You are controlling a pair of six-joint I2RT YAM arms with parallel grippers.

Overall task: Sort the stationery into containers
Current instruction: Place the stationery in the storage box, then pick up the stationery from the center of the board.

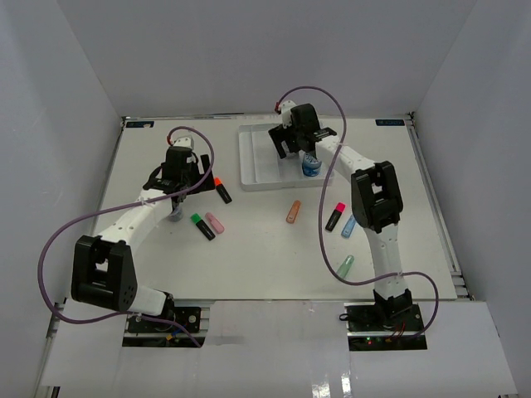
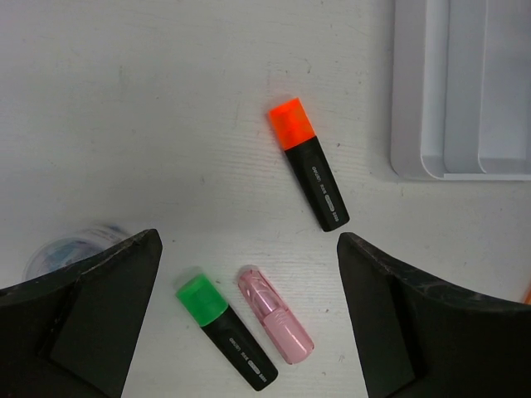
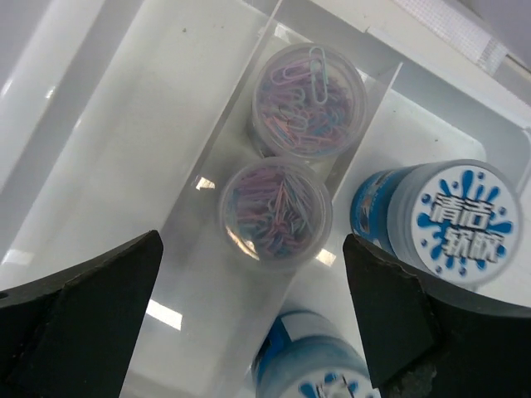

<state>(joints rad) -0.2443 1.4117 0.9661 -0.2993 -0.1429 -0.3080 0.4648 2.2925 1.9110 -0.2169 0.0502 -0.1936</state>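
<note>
1. Two tools, both spread wide and gripping nothing. The right tool [image 3: 253, 240] hangs over the white tray [image 1: 253, 157] near the far edge of the bench [image 1: 249, 274]. The left tool [image 2: 249, 239] hovers over loose highlighters toward the left edge.
2. On the right, my read is a drop-off into the tray at its end. The first clip jar [image 3: 275, 214] stands upright under the gap with neither finger touching it. The second clip jar [image 3: 309, 89] is just beyond it in the same narrow compartment.
3. A blue-labelled jar [image 3: 444, 220] stands upright in the next compartment. Another blue jar [image 3: 319, 365] is cut off at the bottom of the right wrist view.
4. The left side looks lined up for a pick. The orange-capped highlighter [image 2: 309, 166] lies flat, apart from the tray's corner. The green-capped highlighter [image 2: 226, 330] and the pastel pink highlighter [image 2: 275, 315] lie side by side, very near each other.
5. The next move calls for choosing one, turning the wrist so the jaws straddle its narrow body, then descending. The orange-capped one has free room on both flanks, while the green and pink pair leave little space for a finger.
6. A round jar [image 2: 70, 249] peeks out behind the left finger. It is possibly blue-labelled, but too hidden to say.
7. Left to sort near the right arm are the pastel orange highlighter [image 1: 293, 211], the pink-capped highlighter [image 1: 335, 216], the pastel blue highlighter [image 1: 349, 225] and the mint highlighter [image 1: 346, 265].
</note>
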